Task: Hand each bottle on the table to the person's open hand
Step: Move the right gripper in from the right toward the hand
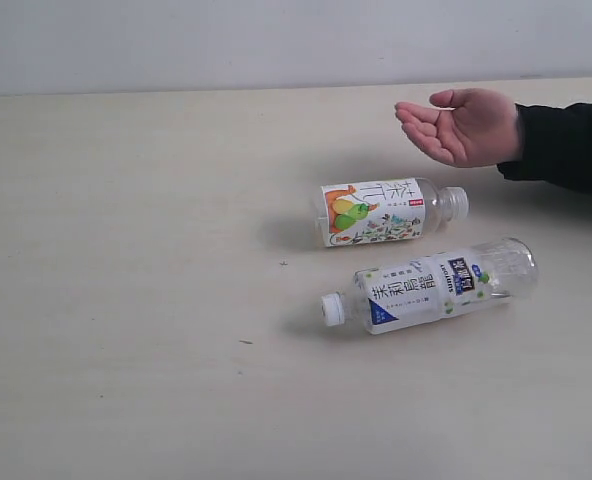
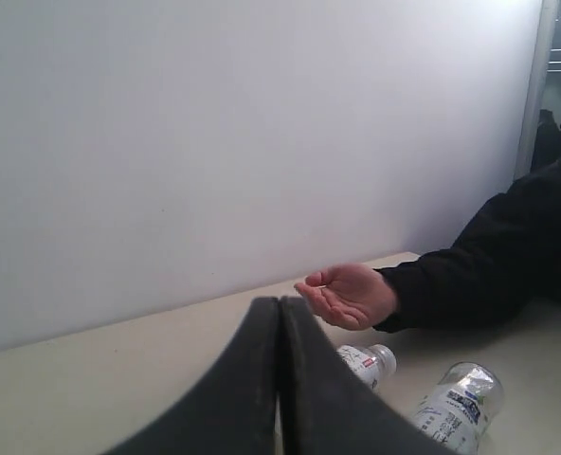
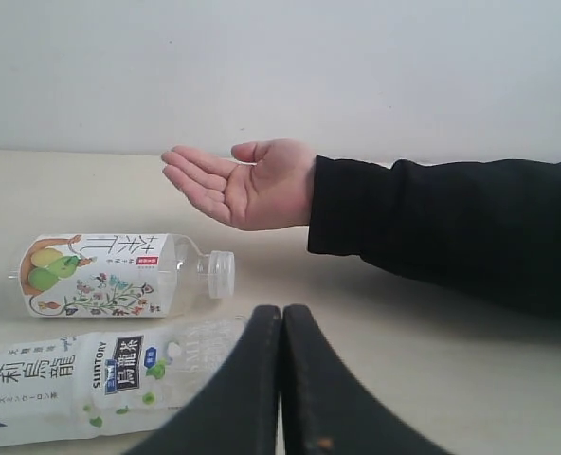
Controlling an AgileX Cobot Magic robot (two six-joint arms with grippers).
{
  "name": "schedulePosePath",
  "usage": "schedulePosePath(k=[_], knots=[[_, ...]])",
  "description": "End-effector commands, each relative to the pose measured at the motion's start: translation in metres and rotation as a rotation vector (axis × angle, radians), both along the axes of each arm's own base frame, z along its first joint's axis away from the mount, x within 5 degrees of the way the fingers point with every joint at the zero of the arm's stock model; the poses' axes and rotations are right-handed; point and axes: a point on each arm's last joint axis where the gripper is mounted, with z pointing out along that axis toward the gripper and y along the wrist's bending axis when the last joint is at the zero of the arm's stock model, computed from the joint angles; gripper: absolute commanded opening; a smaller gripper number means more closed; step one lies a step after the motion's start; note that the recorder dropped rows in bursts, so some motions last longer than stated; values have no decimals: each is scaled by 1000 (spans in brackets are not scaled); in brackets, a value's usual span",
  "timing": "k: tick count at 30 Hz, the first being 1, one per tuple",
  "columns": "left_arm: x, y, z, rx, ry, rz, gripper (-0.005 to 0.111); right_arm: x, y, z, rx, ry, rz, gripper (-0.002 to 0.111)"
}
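Currently nothing is grasped: left gripper [image 2: 279, 301] and right gripper [image 3: 280, 309] are both pinched closed, empty. Ahead of the right one lies the pear-label bottle [image 3: 110, 275], open hand [image 3: 247, 185] beyond; next, its jaws must spread.

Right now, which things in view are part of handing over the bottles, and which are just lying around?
Part of the job:
pear-label bottle
blue-label bottle
open hand
table

Not part of it:
white wall
dark specks on the tabletop
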Motion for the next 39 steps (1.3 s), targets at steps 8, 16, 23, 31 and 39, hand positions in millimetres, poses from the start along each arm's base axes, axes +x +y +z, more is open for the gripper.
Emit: schedulePosePath(k=[8, 16, 23, 31, 39], knots=[[0, 2, 1, -23, -8, 12, 0, 0, -4, 39, 352, -370, -43, 0], [0, 2, 1, -23, -8, 12, 0, -5, -21, 128, 629, -794, -123, 0], [0, 2, 1, -23, -8, 12, 0, 180, 53, 185, -302, 67, 172, 0], [0, 2, 1, -21, -10, 12, 0, 247, 85, 90, -860, 798, 912, 0], [0, 2, 1, -21, -10, 12, 0, 247, 132, 41, -988, 832, 1201, 46]])
